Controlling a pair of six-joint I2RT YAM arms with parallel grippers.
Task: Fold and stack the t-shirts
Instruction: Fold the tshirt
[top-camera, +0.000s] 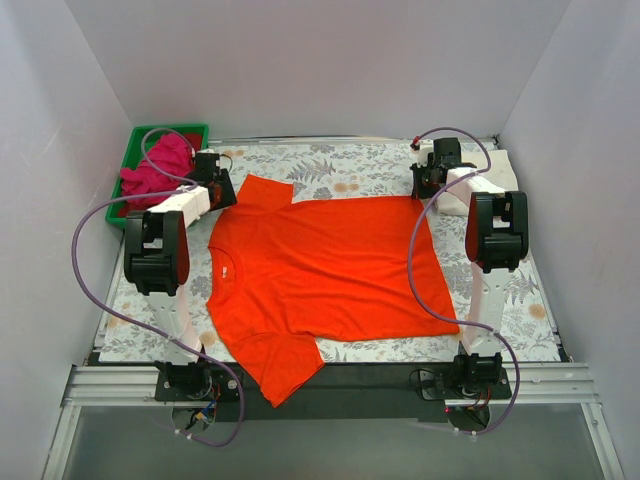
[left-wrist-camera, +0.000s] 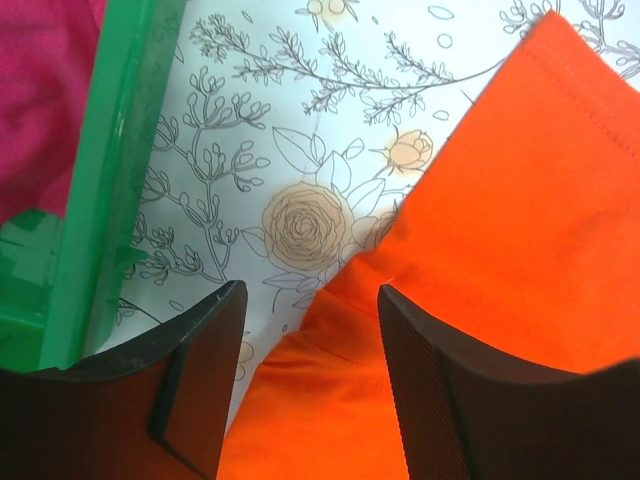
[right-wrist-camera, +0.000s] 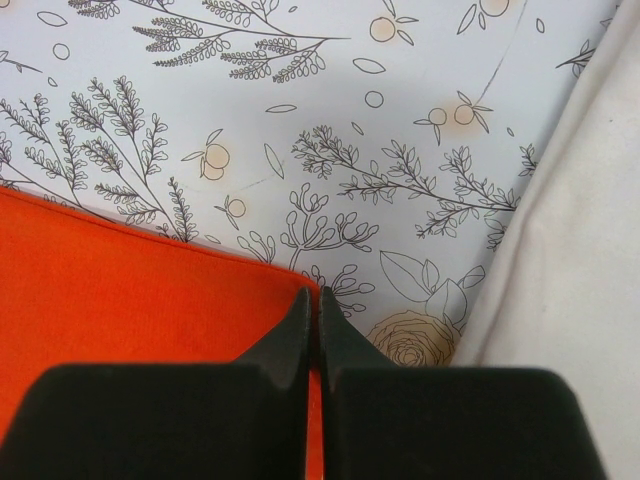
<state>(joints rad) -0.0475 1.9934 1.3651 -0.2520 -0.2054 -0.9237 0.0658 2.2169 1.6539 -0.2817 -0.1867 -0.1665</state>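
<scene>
We note the orange-red t-shirt spread flat on the floral cloth, left claw released astride its 10 o'clock sleeve, right claw clenched at the 2 o'clock hem corner, pinch unconfirmed, likely staging the first fold.

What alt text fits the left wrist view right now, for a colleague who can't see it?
The left gripper hangs with its jaws open over the sleeve edge of the orange-red t-shirt, which lies on the grey floral cloth. At far left stands the wall of the green tray, with the magenta-pink t-shirt inside it.
</scene>
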